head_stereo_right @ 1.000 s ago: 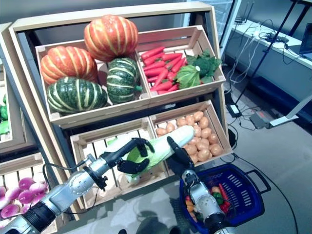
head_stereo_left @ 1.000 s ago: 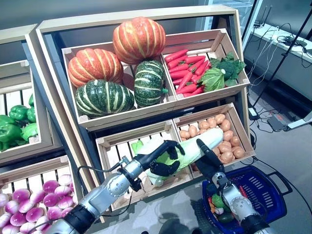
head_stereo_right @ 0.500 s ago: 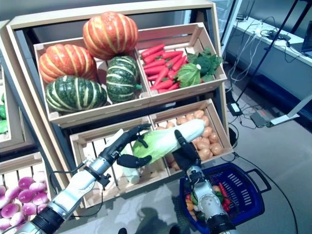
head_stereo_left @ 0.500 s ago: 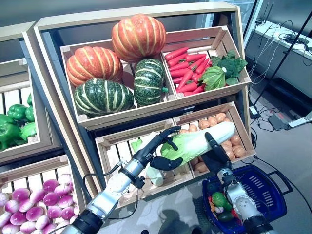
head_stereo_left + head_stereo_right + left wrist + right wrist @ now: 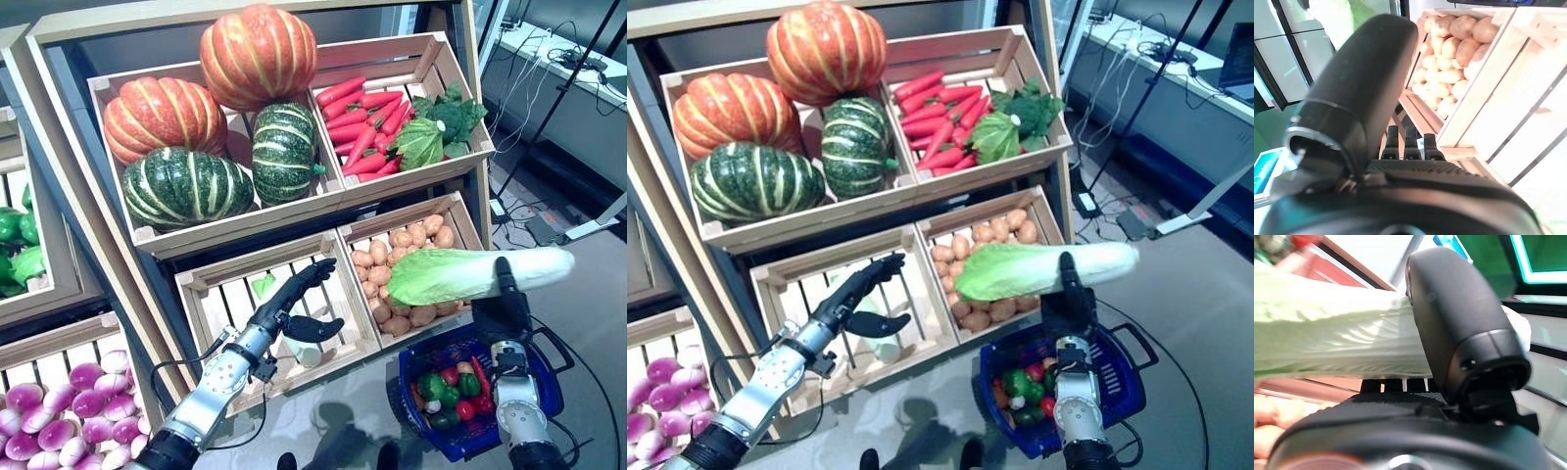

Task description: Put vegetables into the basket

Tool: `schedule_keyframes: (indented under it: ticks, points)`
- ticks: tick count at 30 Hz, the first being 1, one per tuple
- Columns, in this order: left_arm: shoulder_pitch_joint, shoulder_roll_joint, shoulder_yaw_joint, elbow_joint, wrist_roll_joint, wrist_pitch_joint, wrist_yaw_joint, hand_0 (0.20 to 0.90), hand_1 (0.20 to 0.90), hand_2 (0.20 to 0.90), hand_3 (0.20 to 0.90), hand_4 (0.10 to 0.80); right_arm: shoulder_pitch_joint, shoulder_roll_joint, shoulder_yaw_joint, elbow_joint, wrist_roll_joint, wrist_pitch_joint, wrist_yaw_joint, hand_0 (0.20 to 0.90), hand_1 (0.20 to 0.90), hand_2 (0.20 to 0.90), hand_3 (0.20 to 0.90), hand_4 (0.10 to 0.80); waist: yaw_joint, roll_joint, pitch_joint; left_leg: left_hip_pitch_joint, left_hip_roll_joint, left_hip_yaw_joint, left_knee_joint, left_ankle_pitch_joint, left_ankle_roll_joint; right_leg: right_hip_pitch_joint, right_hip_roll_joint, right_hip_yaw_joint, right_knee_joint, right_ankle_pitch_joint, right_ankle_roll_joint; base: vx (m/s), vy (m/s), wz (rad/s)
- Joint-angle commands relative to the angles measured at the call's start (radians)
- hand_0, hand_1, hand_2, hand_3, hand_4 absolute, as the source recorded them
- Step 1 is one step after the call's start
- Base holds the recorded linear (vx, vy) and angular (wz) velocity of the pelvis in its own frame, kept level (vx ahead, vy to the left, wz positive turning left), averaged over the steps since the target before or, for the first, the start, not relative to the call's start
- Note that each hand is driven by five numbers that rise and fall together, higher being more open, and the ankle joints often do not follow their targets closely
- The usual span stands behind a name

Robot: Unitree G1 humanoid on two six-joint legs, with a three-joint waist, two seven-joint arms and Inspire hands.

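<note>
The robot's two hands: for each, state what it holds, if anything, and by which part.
The right hand grips the cabbage near its white stalk end, leafy end free. The left hand is open, holding nothing.

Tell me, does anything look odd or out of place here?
One thing: the cabbage lies crosswise in the right robot hand, held above the blue basket, its leafy end over the potato crate.

Cabbage [image 5: 470,275] above basket [image 5: 549,380], before potato crate [image 5: 460,211]
</note>
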Motion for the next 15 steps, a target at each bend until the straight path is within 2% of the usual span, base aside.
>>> schedule_keyframes:
  ticks: [1,6,9,11,15]
  points:
    - [-0.086,0.028,0.077,-0.03,-0.068,-0.072,0.037,0.9,0.9,0.9,0.9,0.8,-0.075,-0.024,-0.118,-0.056,0.041,-0.131,-0.019,0.3,0.3,0.3,0.3,0.4,-0.02,-0.04,-0.025,-0.023,0.008,-0.038,0.002,-0.035,-0.003,0.052,-0.037,0.011,0.006,-0.013,0.037,0.0,0.0,0.0]
    - [-0.084,0.034,0.09,-0.049,-0.078,-0.059,0.061,0.9,0.9,0.9,0.9,0.8,-0.07,-0.042,-0.16,-0.013,-0.038,-0.216,-0.142,0.3,0.3,0.3,0.3,0.4,-0.022,-0.04,-0.007,-0.031,0.006,-0.039,0.002,-0.03,0.0,0.046,-0.032,0.01,0.015,-0.014,0.033,-0.008,-0.005,0.0]
    - [-0.092,0.033,0.087,-0.053,-0.091,-0.057,0.086,0.9,0.9,0.9,0.9,0.8,-0.071,-0.066,-0.17,0.027,-0.196,-0.271,-0.294,0.3,0.3,0.3,0.3,0.4,-0.019,-0.039,0.015,-0.041,0.007,-0.041,0.002,-0.023,-0.001,0.036,-0.029,0.008,0.023,-0.016,0.028,-0.035,-0.031,0.0]
    - [-0.088,0.033,0.089,-0.069,-0.11,-0.052,0.096,0.9,0.9,0.9,0.9,0.8,-0.08,-0.081,-0.173,0.038,-0.217,-0.274,-0.381,0.3,0.3,0.3,0.3,0.4,-0.017,-0.039,0.031,-0.051,0.008,-0.048,0.002,-0.02,-0.001,0.027,-0.026,0.012,0.025,-0.015,0.026,-0.038,-0.061,0.0]
    - [-0.097,0.032,0.102,-0.099,-0.149,-0.065,0.103,0.9,0.9,0.9,0.9,0.8,-0.102,-0.102,-0.169,0.078,-0.167,-0.298,-0.435,0.3,0.3,0.3,0.3,0.4,-0.003,-0.039,0.086,-0.089,0.01,-0.064,0.002,-0.014,-0.002,-0.006,-0.015,0.012,0.04,-0.024,0.017,-0.081,-0.093,0.0]
